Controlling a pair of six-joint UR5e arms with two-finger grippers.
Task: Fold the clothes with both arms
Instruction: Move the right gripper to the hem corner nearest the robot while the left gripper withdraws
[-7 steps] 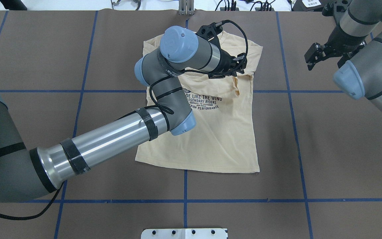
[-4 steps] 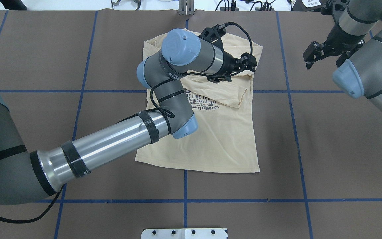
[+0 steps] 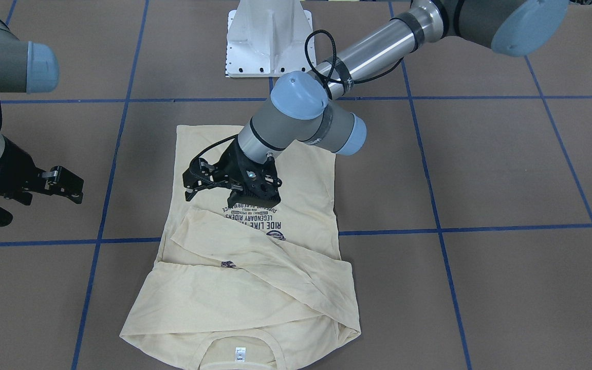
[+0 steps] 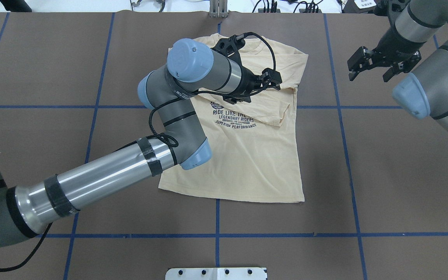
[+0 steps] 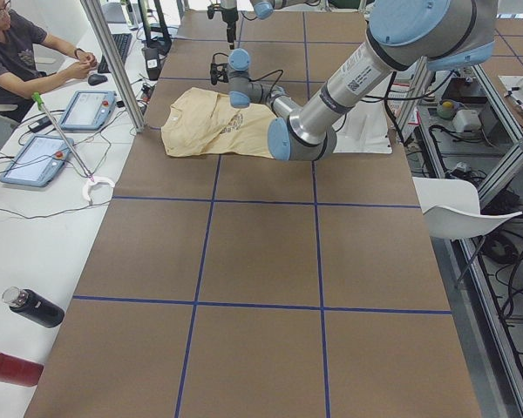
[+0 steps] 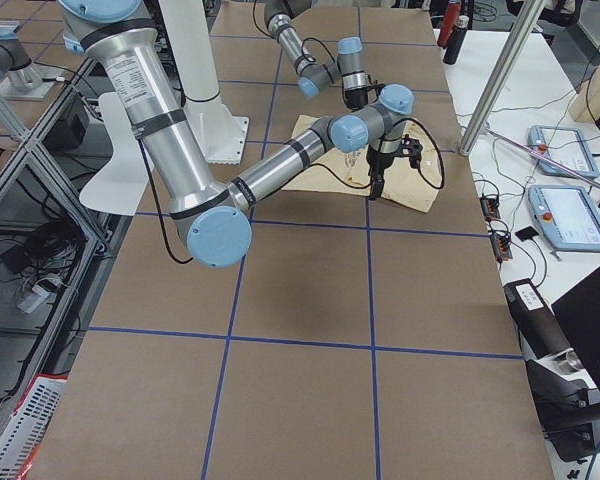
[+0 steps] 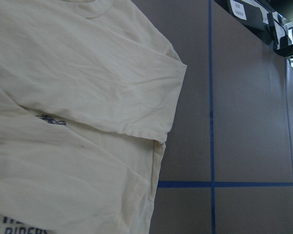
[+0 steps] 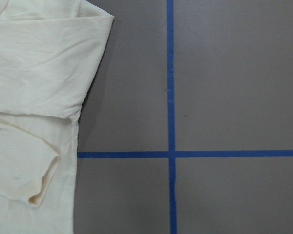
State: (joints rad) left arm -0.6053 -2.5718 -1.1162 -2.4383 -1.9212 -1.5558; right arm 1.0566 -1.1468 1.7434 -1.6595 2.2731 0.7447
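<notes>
Cream T-shirt [image 4: 259, 163] reads "LEGENDARY RIDERS" and "SUPERIOR PERFORMANCE".

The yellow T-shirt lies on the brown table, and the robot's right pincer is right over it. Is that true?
Not quite. It is the left pincer that is over the yellow T-shirt. The right pincer is off to the side, over bare brown table. The overhead view shows this. The T-shirt does lie on the table.
</notes>
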